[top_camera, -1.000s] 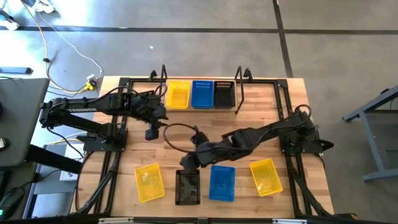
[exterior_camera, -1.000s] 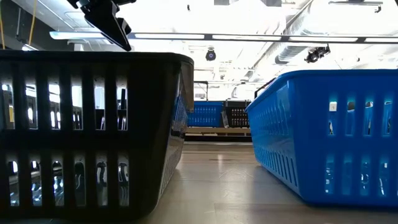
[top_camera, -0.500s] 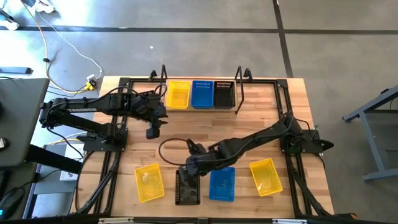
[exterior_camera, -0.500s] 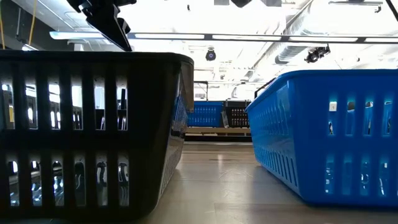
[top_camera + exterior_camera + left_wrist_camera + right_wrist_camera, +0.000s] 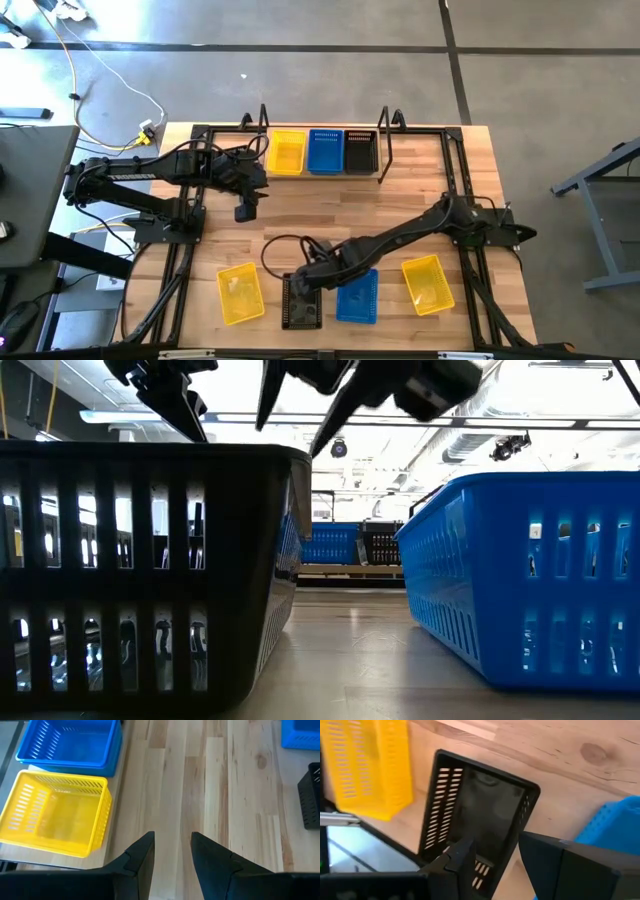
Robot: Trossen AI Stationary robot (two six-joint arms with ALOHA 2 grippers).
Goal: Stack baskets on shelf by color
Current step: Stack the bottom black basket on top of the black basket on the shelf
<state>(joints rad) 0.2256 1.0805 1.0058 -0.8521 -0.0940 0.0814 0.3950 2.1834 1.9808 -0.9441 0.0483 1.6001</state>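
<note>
On the shelf [image 5: 325, 172] at the table's far edge stand a yellow basket [image 5: 287, 153], a blue basket [image 5: 326, 152] and a black basket [image 5: 360, 152]. Along the near edge a yellow basket [image 5: 240, 293], a black basket [image 5: 301, 302], a blue basket [image 5: 357, 296] and another yellow basket [image 5: 428, 284] rest on their bottoms. My right gripper [image 5: 495, 862] hangs open just above the near black basket [image 5: 480, 815], fingers pointing down over its far end [image 5: 300, 400]. My left gripper [image 5: 172, 855] hangs open over bare table [image 5: 245, 210], in front of the shelf.
Black metal frame rails [image 5: 180, 260] run along the table's left and right sides. The near black basket [image 5: 150, 570] and blue basket [image 5: 530, 575] stand close together with a narrow strip of table between them. The wood between shelf and near row is bare.
My right gripper has come down and toward the table's near edge, over the near black basket, tipping more steeply downward and rolling its wrist. In the low view its fingers have dropped into sight from above. Its fingers stay open. The baskets have not moved.
</note>
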